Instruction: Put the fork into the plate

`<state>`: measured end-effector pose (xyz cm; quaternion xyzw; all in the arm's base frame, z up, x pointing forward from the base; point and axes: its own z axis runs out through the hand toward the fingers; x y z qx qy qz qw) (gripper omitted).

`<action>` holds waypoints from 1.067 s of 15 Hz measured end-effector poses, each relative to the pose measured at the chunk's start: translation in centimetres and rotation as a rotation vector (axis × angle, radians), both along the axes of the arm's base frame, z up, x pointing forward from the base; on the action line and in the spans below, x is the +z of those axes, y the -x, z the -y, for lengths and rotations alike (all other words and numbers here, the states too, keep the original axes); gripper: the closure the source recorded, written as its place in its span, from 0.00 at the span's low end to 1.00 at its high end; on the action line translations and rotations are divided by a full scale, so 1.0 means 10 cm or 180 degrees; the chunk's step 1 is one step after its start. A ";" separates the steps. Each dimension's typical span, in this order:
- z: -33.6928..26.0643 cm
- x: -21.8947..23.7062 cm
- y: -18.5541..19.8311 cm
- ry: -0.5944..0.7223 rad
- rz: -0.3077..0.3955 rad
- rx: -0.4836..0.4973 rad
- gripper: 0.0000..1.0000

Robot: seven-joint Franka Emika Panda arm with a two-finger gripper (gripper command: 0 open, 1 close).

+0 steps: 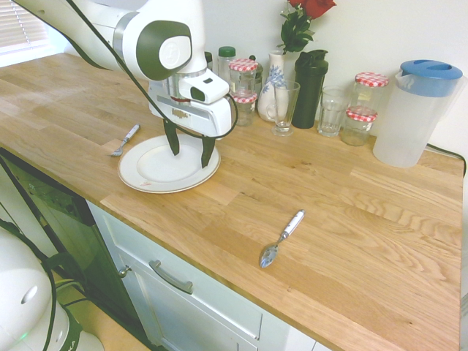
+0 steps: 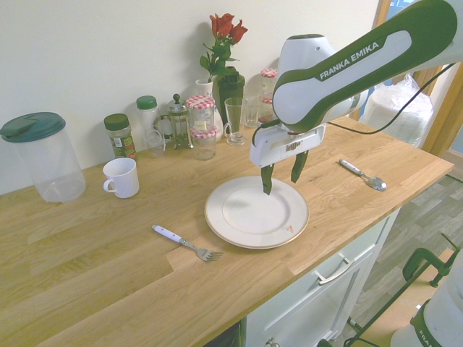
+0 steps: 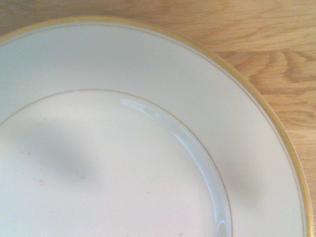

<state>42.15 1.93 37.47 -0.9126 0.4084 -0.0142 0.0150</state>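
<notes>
The gripper (image 2: 282, 177) points straight down over the plate (image 2: 246, 233), its 2 dark green fingers (image 1: 172, 139) spread wide apart with nothing between them, the tips hanging just above the plate's far half. From the wrist view the plate (image 3: 207, 89) fills most of the picture: white, with a gold-coloured rim band and a thin inner ring, bare wood showing past its edge. The plate sits near the front edge of the wooden countertop (image 1: 351, 219), and a small reddish mark shows on its rim in the second exterior view. The fork (image 2: 187, 243) lies flat on the wood just beside the plate, not touching it, its white handle pointing away from the plate and its tines toward the plate's rim. The spoon (image 1: 281, 239) with a white handle lies well apart on the other side of the plate. A white mug (image 2: 121, 178) stands behind the fork. Along the wall stand jars with red checked lids (image 1: 243, 67), a vase of red roses (image 2: 221, 32), drinking glasses (image 1: 285, 106) and a lidded plastic jug (image 1: 414, 110).
</notes>
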 end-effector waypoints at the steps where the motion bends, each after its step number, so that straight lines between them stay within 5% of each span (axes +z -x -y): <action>1: 0.00 0.00 0.00 0.0000 0.0003 0.0004 0.00; 7: -0.34 0.21 -0.12 0.0020 0.0226 0.0226 0.00; 12: -1.36 0.75 -0.16 0.0033 0.0437 0.0618 0.00; 16: -2.16 0.90 -0.19 0.0002 0.0354 0.0938 0.00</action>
